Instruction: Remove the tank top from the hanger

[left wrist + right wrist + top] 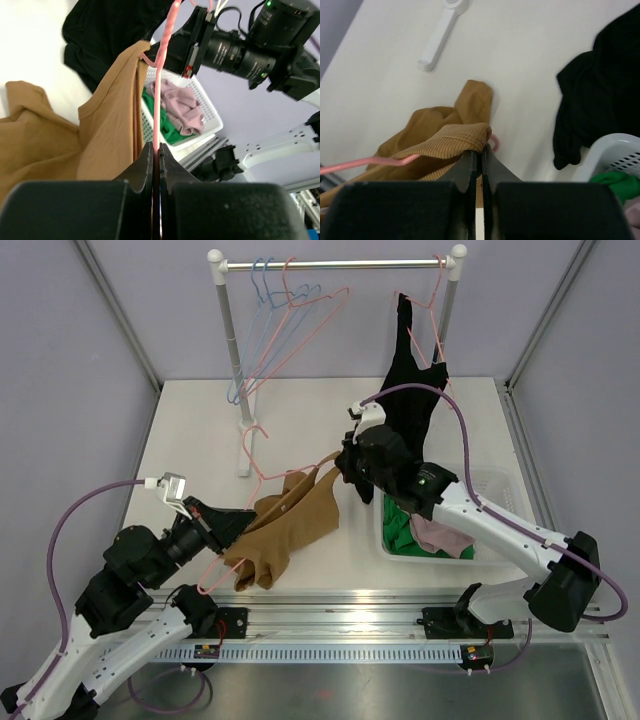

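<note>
— Above the desk (pixel 200 430), between the two sets of fingers, what is pictured?

— A tan tank top (pixel 290 525), hung on a pink wire hanger (pixel 159 95) and held up above the desk. The left fingers (pixel 142 170) are pressed together on the hanger's wire, which runs up out of their tips. The right fingers (pixel 465 170) are closed on a ribbed strap edge of the tank top, just beside the hanger's bent end.

— So is the top off?

— Not yet. The strap at the right fingers appears to sit over the hanger's shoulder, and the body of the garment trails from there back toward the left fingers. Both holds look made. What remains, by this view, is the pull that draws cloth and wire apart. Whether a second strap also needs slipping cannot be made out.

— And round about?

— A black garment (pixel 415 390) hangs from the rail (pixel 340 262) beyond the right fingers. A white basket (pixel 615 147) of clothes stands near them, on their right and well apart from the left fingers.
</note>
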{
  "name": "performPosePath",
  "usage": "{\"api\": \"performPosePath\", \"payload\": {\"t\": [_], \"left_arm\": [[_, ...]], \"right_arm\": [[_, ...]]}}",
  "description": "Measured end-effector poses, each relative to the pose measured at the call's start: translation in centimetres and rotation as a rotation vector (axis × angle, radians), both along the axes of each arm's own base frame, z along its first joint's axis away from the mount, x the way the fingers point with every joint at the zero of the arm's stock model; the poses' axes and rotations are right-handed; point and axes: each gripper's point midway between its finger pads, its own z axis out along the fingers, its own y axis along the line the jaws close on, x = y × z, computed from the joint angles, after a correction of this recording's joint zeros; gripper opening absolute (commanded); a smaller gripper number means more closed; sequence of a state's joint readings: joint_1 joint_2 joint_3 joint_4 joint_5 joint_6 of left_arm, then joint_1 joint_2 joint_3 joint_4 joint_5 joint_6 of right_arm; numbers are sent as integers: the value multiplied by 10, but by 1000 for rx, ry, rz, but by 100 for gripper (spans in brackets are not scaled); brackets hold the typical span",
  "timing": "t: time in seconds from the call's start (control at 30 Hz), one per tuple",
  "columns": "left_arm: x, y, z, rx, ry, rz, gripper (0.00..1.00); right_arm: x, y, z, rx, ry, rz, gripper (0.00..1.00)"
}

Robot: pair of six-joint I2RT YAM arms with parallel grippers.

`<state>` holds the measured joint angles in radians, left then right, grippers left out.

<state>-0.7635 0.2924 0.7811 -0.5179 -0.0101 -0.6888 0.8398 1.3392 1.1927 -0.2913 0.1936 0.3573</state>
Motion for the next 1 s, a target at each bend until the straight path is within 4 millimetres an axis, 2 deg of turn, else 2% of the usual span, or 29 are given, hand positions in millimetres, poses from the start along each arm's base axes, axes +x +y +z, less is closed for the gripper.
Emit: {"api": "performPosePath", "payload": {"t": [0.2, 0.3, 0.47, 0.57, 0.67, 0.8, 0.9, 1.0], "left_arm": [[-6, 6, -10, 72, 11, -12, 0], [-8, 8, -10, 86, 2, -15, 0], [-15, 10, -2, 65, -34, -35, 0], [-18, 10, 16, 5, -99, -44, 0], [-17, 6, 39, -67, -194, -51, 0], [-7, -5, 63, -145, -335, -54, 0], [9, -18, 80, -158, -441, -42, 0], [31, -35, 95, -115, -546, -20, 0]], "right_arm": [[30, -30, -16, -121, 0, -148, 0], [43, -44, -31, -154, 37, -190, 0], [38, -40, -43, -90, 113, -103, 0], [20, -32, -50, -6, 183, 8, 0], [-11, -16, -43, 126, 232, 159, 0], [-54, -5, -12, 289, 244, 325, 0], [-82, 1, 17, 375, 232, 444, 0], [-116, 12, 33, 377, 227, 567, 0]]}}
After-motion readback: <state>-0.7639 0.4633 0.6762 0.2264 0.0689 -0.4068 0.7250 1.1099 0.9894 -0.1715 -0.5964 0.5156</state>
